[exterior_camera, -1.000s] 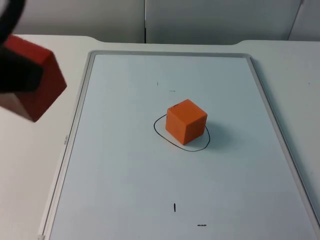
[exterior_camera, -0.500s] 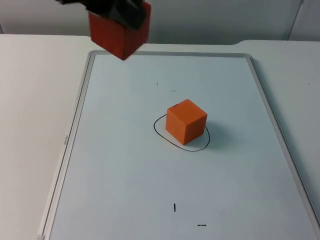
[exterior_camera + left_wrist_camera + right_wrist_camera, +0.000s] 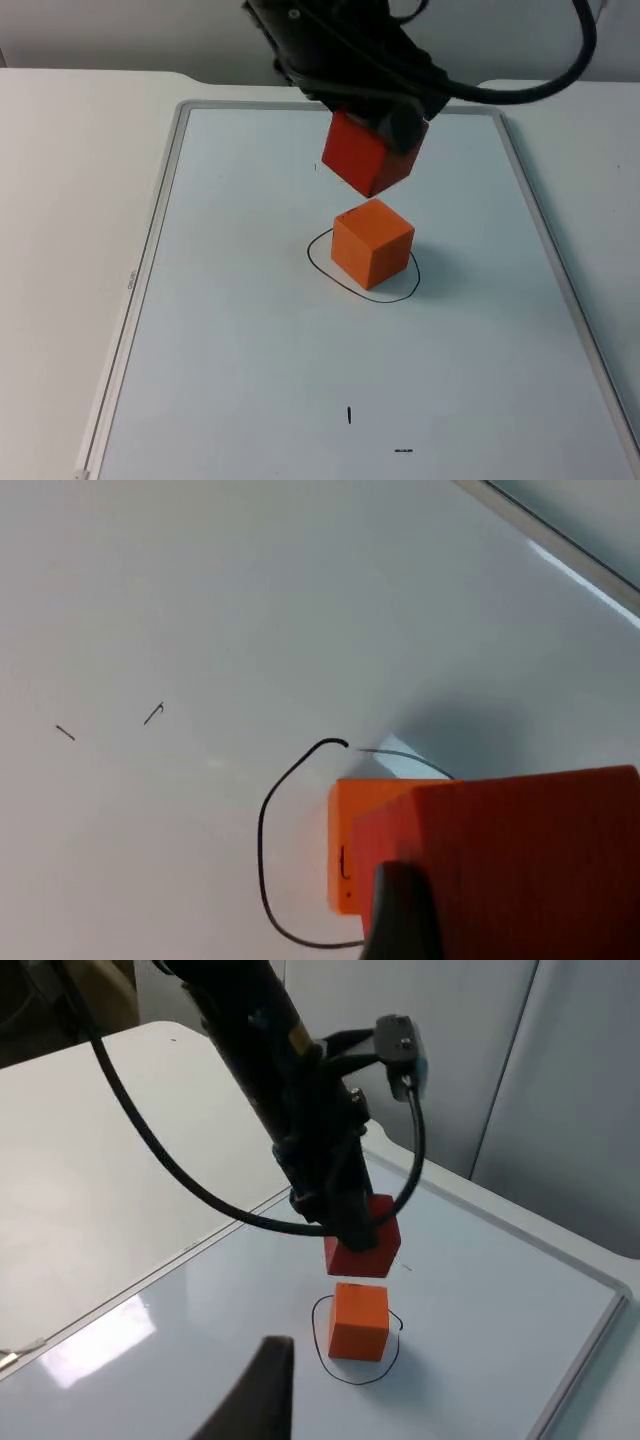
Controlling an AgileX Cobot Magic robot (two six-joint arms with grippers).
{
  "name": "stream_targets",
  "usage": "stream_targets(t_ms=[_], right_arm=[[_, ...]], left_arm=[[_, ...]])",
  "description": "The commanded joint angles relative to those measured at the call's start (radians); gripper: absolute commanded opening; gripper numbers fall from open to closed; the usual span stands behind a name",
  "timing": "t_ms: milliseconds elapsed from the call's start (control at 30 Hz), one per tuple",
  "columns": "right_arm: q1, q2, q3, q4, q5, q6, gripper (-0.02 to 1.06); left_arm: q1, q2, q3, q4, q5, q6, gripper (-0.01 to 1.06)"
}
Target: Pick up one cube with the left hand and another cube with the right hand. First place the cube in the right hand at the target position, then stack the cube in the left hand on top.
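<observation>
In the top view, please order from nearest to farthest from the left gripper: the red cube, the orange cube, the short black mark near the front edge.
1. Red cube, held in the left gripper.
2. Orange cube, just below, inside the drawn circle.
3. Short black mark, far toward the front.

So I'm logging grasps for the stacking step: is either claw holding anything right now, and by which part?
The left claw grips the red cube by its upper part, above the orange cube. The right claw holds nothing.
</observation>
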Motion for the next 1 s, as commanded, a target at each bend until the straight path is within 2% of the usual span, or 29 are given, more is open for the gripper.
stream_targets(t_ms=[0,167,333,967], right_arm=[[-0.002,-0.003,0.005,-0.001,-0.007,0.003,1.0],[-0.002,-0.003,0.005,0.001,-0.007,0.003,1.0],[-0.002,-0.003,0.005,0.003,-0.007,0.003,1.0],[-0.002,-0.003,0.005,0.007,-0.002,0.007,1.0]], left_arm=[[-0.005,0.031,-0.019,-0.054,-0.006,0.068,0.22],[-0.005,0.053,-0.019,-0.139,-0.015,0.182,0.22],[0.006,0.062,-0.019,-0.158,-0.051,0.182,0.22],[0.039,0.13,-0.017,-0.177,-0.077,0.179,0.22]])
